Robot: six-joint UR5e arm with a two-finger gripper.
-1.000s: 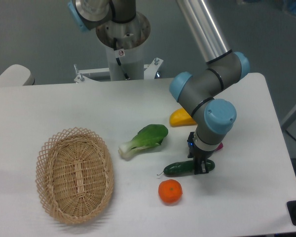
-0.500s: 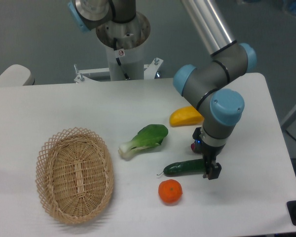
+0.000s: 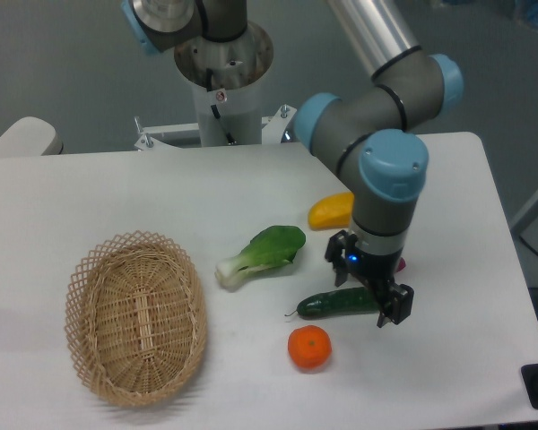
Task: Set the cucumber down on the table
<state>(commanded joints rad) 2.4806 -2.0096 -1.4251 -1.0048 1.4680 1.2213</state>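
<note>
The dark green cucumber [image 3: 334, 304] lies flat on the white table [image 3: 117, 193], just above the orange, with its thin stem tip pointing left. My gripper [image 3: 366, 282] hangs over the cucumber's right end. Its jaws are spread wide apart and hold nothing. One finger [image 3: 335, 253] shows above the cucumber and the other finger [image 3: 395, 306] is past its right end. The wrist hides part of the cucumber's right end.
An orange [image 3: 309, 348] sits just below the cucumber. A bok choy [image 3: 264, 253] lies to its upper left and a yellow vegetable [image 3: 329, 211] behind it. A magenta vegetable [image 3: 400, 265] peeks out by the wrist. A wicker basket [image 3: 136, 315] stands at the left.
The gripper has let go of the cucumber, opened wider, turned and drawn up. The cucumber stays lying on the table above the orange.
</note>
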